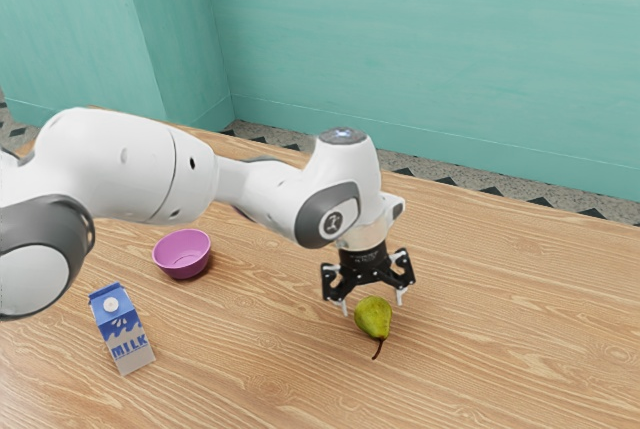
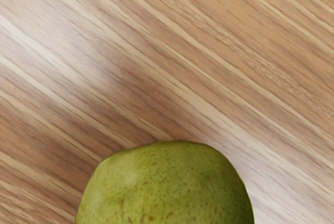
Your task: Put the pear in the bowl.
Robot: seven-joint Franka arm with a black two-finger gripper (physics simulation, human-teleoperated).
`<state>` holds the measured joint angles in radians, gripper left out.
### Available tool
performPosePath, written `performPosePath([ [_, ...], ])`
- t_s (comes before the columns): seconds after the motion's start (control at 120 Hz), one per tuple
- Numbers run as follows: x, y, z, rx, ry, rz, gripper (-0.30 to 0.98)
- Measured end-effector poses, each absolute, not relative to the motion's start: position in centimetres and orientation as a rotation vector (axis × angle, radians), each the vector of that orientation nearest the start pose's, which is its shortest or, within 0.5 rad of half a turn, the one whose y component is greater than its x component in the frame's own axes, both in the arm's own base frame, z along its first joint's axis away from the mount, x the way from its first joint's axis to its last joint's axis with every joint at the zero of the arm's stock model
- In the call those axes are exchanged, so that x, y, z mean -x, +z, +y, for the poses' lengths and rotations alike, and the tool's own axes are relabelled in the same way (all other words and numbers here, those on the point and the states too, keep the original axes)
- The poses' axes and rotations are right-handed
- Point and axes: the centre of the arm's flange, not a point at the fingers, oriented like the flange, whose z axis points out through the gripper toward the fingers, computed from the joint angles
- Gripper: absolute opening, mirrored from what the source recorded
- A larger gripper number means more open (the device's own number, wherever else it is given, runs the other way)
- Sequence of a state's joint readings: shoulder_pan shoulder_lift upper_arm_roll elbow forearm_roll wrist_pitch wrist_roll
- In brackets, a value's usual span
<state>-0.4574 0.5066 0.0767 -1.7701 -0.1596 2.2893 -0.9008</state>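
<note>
Pear (image 1: 373,320), green, brown-specked and dark-stemmed, lies just under the gripper (image 1: 372,303), whose fingers stand wide apart, gripping nothing; well away from it sits the purple bowl (image 1: 182,253), bare inside.

1. From where I stand, the white arm (image 1: 125,164), grey at its joints, stretches out toward the pear (image 1: 374,318), its upper stretch well above the pear's height.
2. Its wrist (image 1: 343,184) bends over, so the black gripper (image 1: 372,306) points down just over the pear.
3. The pale fingers (image 1: 399,296) stand spread wide, one toward each side of the pear, and they aren't clamped on it.
</note>
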Motion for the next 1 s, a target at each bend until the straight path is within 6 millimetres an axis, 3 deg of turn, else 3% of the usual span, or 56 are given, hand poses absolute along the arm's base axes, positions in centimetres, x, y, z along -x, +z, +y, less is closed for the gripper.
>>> performPosePath([
  [0.317, -61.3, 24.9, -25.2, 3.045, 0.094, -0.963, 0.69],
  [0.458, -61.6, 24.9, -25.5, 3.052, 0.084, -0.961, 0.67],
  [0.783, -61.7, 24.7, -25.6, 3.054, 0.083, -0.961, 0.43],
  [1.0, -61.7, 24.8, -25.5, 3.051, 0.080, -0.965, 0.39],
])
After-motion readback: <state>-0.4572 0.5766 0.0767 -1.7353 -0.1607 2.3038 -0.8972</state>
